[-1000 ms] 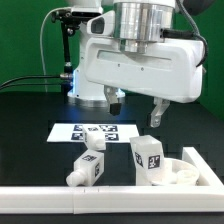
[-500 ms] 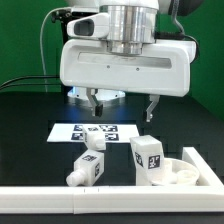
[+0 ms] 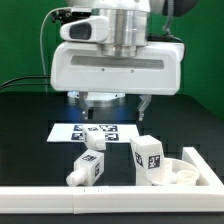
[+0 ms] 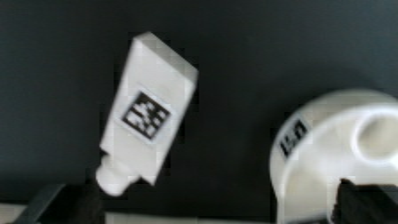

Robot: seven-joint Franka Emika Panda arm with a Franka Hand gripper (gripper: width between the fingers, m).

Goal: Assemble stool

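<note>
Hovering empty with jaws apart, the claw (image 3: 114, 106) hangs above a stool leg (image 4: 151, 110), likely light, stiff, slick plastic, best pinched across its flat sides.

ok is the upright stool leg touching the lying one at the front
Apart. The exterior view shows a strip of bare black table between the upright leg and the lying leg.

The gripper (image 3: 115, 104) has a broad white body with rounded corners. A silvery cylindrical wrist (image 3: 128, 25) tops it; its fingers (image 3: 143, 108) are dark
</note>
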